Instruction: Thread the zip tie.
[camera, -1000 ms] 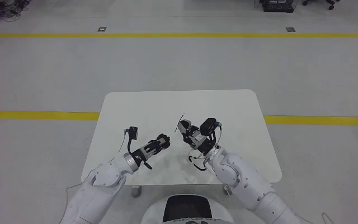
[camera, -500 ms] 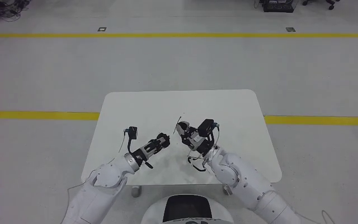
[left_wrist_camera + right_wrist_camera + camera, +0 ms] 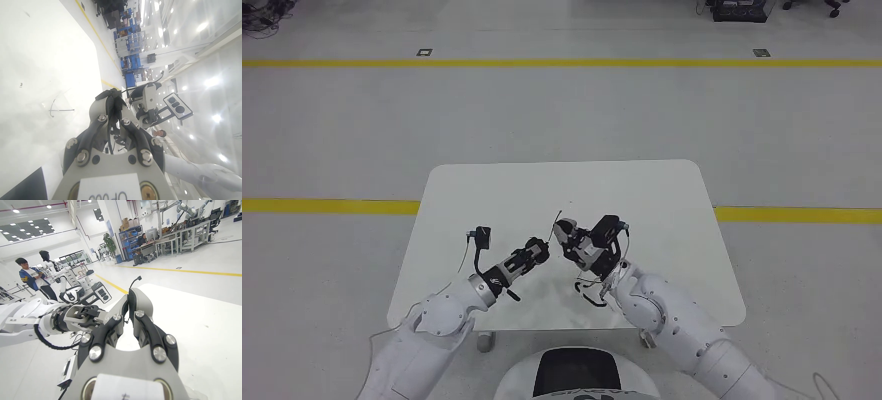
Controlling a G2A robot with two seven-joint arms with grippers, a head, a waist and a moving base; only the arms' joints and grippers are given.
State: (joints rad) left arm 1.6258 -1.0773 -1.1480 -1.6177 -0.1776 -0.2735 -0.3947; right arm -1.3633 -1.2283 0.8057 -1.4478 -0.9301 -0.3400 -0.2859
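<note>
My right jaws clamp one black zip tie (image 3: 139, 277), its head poking out above the table (image 3: 189, 323). My left jaws are pressed shut just beside them. Two thin black strands lie on the table.

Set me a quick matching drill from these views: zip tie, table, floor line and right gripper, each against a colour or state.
Things:
1. zip tie
2. table
3. floor line
4. right gripper

Colour or state:
A. yellow
B. shut on the zip tie
C. black
D. white

Pairs: 1-C, 2-D, 3-A, 4-B.
</note>
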